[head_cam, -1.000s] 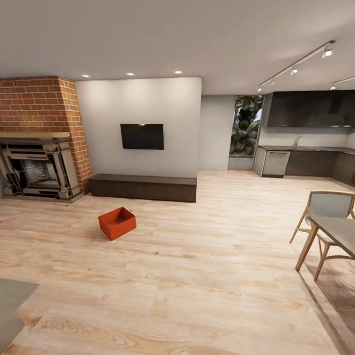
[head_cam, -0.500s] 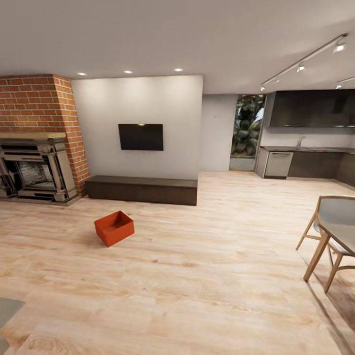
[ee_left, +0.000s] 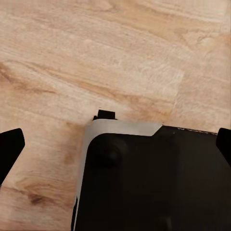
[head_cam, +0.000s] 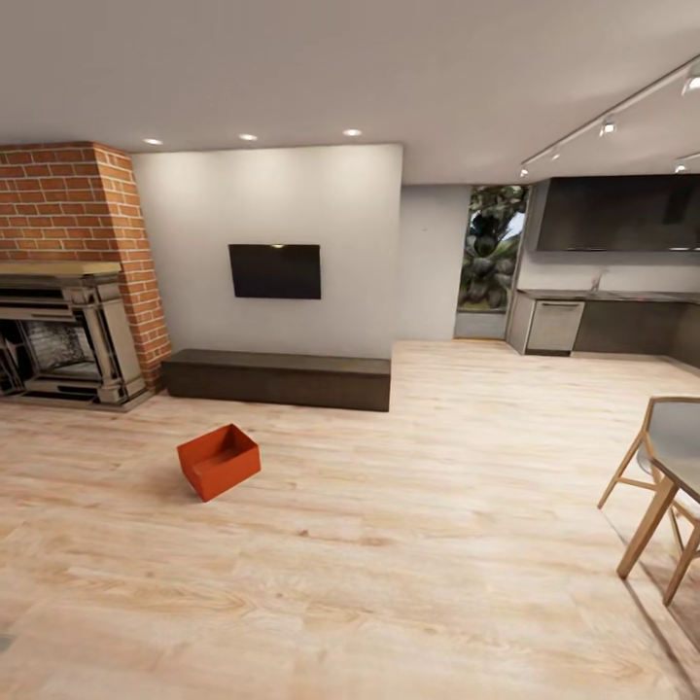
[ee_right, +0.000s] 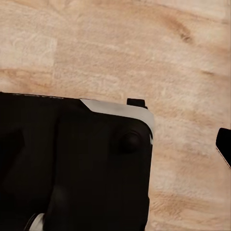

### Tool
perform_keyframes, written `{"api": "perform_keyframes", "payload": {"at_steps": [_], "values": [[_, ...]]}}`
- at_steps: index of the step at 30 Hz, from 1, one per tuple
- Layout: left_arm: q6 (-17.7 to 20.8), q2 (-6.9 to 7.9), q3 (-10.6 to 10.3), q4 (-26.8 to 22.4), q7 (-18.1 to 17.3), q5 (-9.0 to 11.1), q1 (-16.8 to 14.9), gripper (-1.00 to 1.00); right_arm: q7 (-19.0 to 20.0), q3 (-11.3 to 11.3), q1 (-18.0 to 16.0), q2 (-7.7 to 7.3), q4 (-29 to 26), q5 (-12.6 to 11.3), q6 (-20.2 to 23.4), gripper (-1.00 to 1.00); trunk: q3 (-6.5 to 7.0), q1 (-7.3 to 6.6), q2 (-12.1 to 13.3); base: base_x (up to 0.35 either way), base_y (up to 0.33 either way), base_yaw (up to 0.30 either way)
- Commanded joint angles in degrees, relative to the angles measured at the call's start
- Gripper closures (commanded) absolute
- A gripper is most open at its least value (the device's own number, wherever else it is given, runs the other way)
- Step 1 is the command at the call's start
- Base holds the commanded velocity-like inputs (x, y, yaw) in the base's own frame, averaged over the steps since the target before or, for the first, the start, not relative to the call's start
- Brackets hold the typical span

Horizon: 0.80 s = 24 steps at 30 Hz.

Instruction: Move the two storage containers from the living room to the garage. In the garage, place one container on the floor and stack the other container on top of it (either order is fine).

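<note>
One orange-red storage container (head_cam: 219,460) sits open-topped on the light wood plank floor (head_cam: 408,554) of the living room, left of centre in the head view and a little in front of the long dark low cabinet (head_cam: 277,377). It stands several steps ahead of me, with nothing touching it. In the left wrist view my left gripper (ee_left: 115,143) is open over my own dark base, its black fingertips (ee_left: 9,147) at the picture's two edges. My right gripper (ee_right: 115,144) is open too, with one fingertip (ee_right: 224,144) showing above wood planks. Both are empty.
A red-brick fireplace (head_cam: 68,331) stands at far left and a black TV (head_cam: 275,271) hangs above the cabinet. A wooden table and chair (head_cam: 666,476) stand at the right edge. A dark kitchen (head_cam: 603,326) lies at the back right, beyond open wood floor.
The whole head view has shifted: the camera moved forward and turned slightly. The grey surface at the lower left has left the picture. The container itself lies where it was.
</note>
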Motion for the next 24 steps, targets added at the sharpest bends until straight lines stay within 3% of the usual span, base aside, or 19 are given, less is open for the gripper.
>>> {"api": "perform_keyframes", "payload": {"at_steps": [1, 24], "values": [[-0.2, 0.01, -0.1, 0.1, -0.3, 0.5, 0.0, -1.0, 0.3, 0.4, -0.1, 0.0, 0.1, -0.6, -0.2, -1.0, -0.07, 0.05, -0.1, 0.324, 0.0, 0.0], [-0.1, 0.02, -0.1, 0.0, -0.3, 0.5, 0.0, -1.0, 0.3, 0.4, -0.1, 0.3, 0.1, -0.7, -0.3, -1.0, -0.07, 0.05, -0.1, 0.324, 0.0, 0.0]]}}
